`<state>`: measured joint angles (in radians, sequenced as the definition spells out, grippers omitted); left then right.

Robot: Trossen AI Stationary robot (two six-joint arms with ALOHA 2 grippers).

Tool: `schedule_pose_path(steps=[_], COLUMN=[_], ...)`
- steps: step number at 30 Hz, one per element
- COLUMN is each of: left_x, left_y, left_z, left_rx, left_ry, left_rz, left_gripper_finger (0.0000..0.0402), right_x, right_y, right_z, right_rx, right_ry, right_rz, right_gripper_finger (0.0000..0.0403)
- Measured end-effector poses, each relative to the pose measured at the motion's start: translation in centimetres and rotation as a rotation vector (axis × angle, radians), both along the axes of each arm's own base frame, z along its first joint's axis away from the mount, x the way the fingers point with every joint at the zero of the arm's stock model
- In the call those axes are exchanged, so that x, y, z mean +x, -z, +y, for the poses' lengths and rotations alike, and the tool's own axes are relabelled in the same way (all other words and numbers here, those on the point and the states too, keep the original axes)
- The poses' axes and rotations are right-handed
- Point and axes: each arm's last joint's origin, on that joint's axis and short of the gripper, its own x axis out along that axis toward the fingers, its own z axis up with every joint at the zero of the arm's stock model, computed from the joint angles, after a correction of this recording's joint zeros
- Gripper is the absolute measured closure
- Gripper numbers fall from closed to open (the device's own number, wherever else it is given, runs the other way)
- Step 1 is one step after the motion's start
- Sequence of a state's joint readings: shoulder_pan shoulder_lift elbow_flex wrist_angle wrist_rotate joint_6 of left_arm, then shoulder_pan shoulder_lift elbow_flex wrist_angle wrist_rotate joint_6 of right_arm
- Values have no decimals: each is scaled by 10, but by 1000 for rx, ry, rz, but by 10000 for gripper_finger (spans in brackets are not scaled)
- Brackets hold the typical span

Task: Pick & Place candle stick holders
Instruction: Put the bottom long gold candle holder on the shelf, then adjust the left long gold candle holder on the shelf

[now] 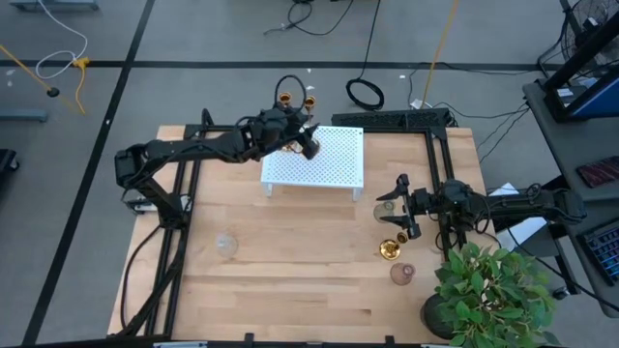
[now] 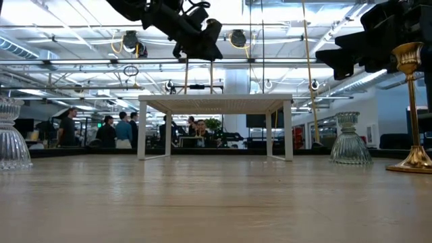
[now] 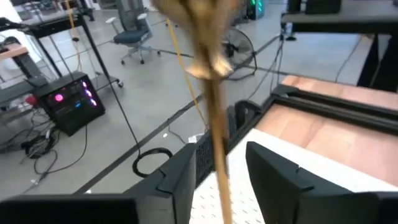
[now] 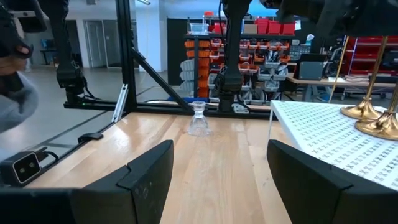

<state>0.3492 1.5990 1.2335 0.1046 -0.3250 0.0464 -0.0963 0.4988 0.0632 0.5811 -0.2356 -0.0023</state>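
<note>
Two gold candle stick holders (image 1: pixel 285 97) (image 1: pixel 309 99) stand upright by their round bases (image 4: pixel 364 111) (image 4: pixel 382 124) on a white perforated stand (image 1: pixel 329 164). My left gripper (image 3: pixel 221 180) is open over the middle of the stand's far edge. Its fingers are on either side of one holder's thin stem (image 3: pixel 214 124), with a gap on each side. A third gold holder (image 1: pixel 390 249) stands on the table at the right (image 2: pixel 412 108). My right gripper (image 4: pixel 217 168) waits open above the table beside it (image 1: pixel 395 211), with nothing between its fingers.
Clear glass holders stand on the table at the left (image 1: pixel 226 242), below my right gripper (image 1: pixel 384 206) and near the front right (image 1: pixel 401 274). A potted plant (image 1: pixel 488 295) fills the near right corner. Bare wood lies in front of the stand. People are in the room beyond.
</note>
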Motion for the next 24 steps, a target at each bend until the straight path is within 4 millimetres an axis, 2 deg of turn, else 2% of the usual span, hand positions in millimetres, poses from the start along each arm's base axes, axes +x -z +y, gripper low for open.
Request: schedule_pose_path(steps=[4,9,17,24], left_x=[-3,-16,-40,-58], left_y=[-5,-15,-29,-25], left_z=[-8,-15,-30,-36], left_rx=[-1,8,-17,-123], left_ry=[16,-32,-16,-88], left_rz=[10,54,134,221], left_gripper_finger=[239,241,241,241], right_x=[0,0,0,0], right_y=[-1,-1,-1,-1], right_z=[0,0,0,0], right_rx=[-10,-11,-9,0], right_ry=[0,0,-1,-2], right_rz=[-9,-10,-14,-11], right_gripper_finger=[151,151,151,151])
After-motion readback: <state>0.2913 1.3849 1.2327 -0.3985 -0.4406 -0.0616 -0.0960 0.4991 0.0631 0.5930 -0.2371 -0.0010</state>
